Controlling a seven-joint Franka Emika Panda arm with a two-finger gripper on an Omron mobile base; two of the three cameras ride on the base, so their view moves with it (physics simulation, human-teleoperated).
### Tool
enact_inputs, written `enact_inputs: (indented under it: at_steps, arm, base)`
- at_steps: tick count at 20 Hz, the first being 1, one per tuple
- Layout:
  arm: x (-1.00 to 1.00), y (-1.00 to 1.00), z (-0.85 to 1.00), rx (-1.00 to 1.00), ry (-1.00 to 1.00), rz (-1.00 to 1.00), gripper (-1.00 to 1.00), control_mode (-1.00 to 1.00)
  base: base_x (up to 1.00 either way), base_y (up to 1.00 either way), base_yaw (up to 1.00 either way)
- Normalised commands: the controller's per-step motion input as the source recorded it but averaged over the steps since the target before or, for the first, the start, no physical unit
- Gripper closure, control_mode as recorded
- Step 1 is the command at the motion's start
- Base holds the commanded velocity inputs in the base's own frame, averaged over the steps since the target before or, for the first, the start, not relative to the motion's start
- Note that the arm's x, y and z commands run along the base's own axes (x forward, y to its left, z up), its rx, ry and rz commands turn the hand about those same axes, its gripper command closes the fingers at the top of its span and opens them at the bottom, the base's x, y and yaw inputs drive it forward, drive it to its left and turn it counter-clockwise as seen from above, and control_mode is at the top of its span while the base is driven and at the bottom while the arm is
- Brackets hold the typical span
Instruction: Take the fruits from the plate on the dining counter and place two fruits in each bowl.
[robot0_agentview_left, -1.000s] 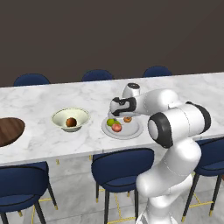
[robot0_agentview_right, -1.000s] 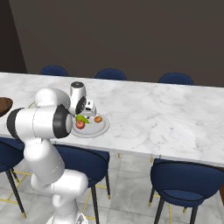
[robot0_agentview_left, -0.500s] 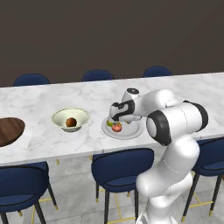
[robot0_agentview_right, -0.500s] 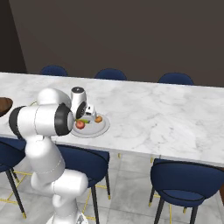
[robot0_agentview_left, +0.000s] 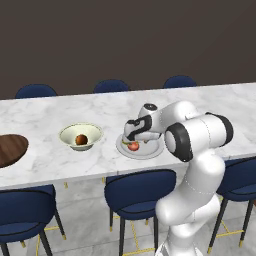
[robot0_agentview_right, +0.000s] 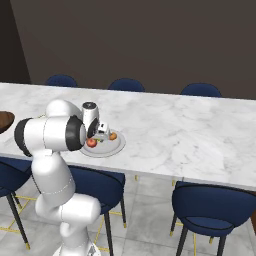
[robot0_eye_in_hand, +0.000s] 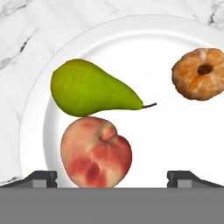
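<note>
— Looking along our gripper (robot0_eye_in_hand: 112, 175), we see a smooth green pear (robot0_eye_in_hand: 89, 90) touching a blotchy red-pink peach (robot0_eye_in_hand: 96, 152), and a ridged orange fruit (robot0_eye_in_hand: 199, 73) apart, all on the plate (robot0_eye_in_hand: 157, 131).

— From our left base view, a brown fruit (robot0_agentview_left: 81, 139) sits in the cream bowl (robot0_agentview_left: 67, 135) on the veined marble dining counter (robot0_agentview_left: 210, 100).

— Our fingers (robot0_eye_in_hand: 41, 176) stand spread wide, holding nothing, the peach between them.

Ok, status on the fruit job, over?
Gripper open, low over the plate, straddling the peach. Pear touching peach; tangerine apart. One fruit in the cream bowl; wooden bowl shows none.
</note>
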Motion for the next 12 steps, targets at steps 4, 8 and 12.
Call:
enact_inputs:
  at_steps: [4,8,12]
  arm:
    - [0.00,0.09,-0.02,0.00,0.00,0.00,-1.00,-1.00]
    - [0.00,0.06,0.00,0.00,0.00,0.00,-1.00,-1.00]
    - [0.00,0.05,0.00,0.00,0.00,0.00,-1.00,-1.00]
  base:
    - [0.00,0.00,0.00]
    - [0.00,0.00,0.00]
    - [0.00,0.00,0.00]
